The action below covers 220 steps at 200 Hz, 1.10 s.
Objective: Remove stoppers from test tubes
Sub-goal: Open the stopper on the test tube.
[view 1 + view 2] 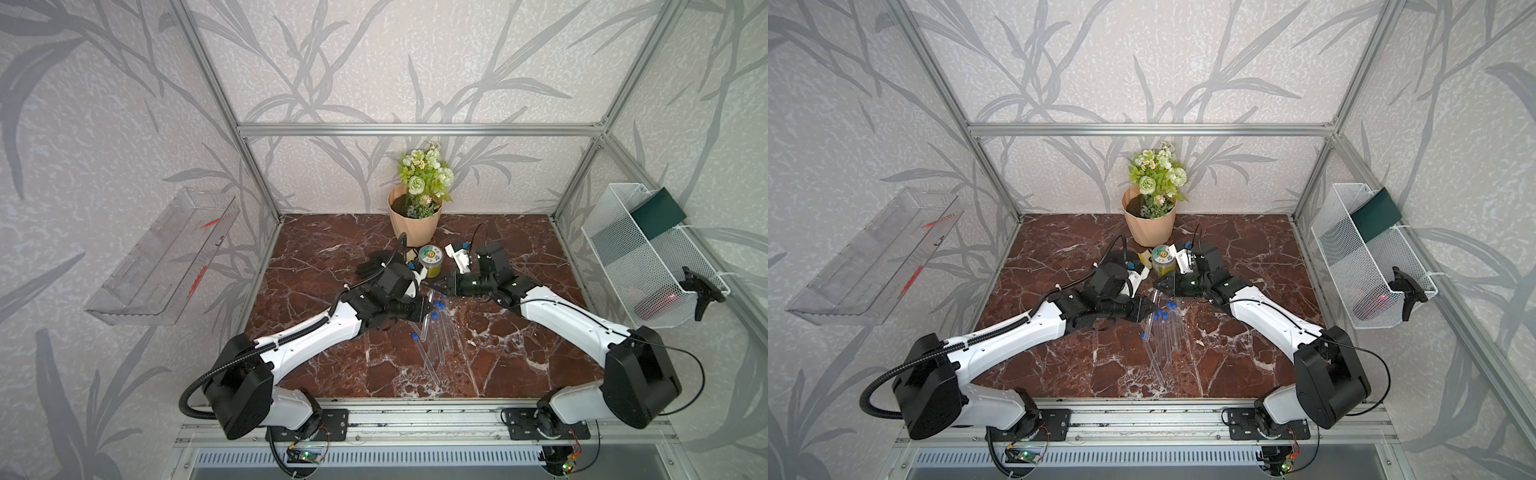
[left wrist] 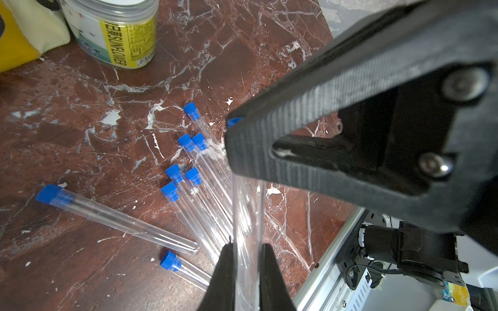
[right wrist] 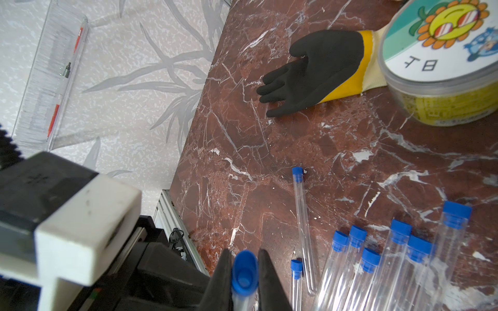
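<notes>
Gripping a clear test tube (image 2: 248,215) above the centre of the counter (image 2: 80,121), my left pincer (image 2: 247,250) clamps its slick, probably brittle body; my right pincer (image 3: 244,254) pinches its light blue stopper (image 3: 244,272).

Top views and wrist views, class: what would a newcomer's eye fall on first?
The left end effector grips a clear test tube mid-table while the right end effector pinches its blue stopper. More blue-capped tubes lie fanned on the red marble table; a flower pot stands behind.

A robot test cell: aluminium frame (image 1: 419,129), leaf-patterned walls (image 1: 374,62), marble tabletop (image 1: 332,249).
</notes>
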### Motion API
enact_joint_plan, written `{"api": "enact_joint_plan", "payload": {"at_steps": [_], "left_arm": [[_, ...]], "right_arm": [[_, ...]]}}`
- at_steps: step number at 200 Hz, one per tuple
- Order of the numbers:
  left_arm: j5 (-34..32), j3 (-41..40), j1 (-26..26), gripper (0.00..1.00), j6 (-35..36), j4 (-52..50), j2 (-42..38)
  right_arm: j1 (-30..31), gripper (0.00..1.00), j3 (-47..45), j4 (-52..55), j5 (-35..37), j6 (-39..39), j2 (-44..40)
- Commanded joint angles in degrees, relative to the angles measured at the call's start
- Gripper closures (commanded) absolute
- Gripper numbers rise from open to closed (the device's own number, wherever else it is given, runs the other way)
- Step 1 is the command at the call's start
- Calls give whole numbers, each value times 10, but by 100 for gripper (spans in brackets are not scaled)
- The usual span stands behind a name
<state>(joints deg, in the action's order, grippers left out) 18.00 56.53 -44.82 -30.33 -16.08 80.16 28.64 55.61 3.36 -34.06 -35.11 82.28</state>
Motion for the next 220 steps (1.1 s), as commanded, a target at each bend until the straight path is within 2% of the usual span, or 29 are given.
{"api": "enact_joint_plan", "payload": {"at_steps": [1, 58, 133, 184, 220], "left_arm": [[-1, -18, 3, 100, -3, -140, 17], [-2, -17, 3, 100, -3, -140, 18], [-2, -17, 3, 100, -3, -145, 19], [-2, -17, 3, 100, -3, -147, 19], [-6, -24, 4, 100, -10, -143, 9]], "right_arm": [[-33, 92, 53, -77, 56, -9, -22], [-38, 91, 58, -69, 57, -10, -14], [-38, 87, 80, 3, 75, 50, -17], [-43, 86, 67, -44, 67, 16, -21], [-47, 86, 64, -28, 73, 21, -20]]}}
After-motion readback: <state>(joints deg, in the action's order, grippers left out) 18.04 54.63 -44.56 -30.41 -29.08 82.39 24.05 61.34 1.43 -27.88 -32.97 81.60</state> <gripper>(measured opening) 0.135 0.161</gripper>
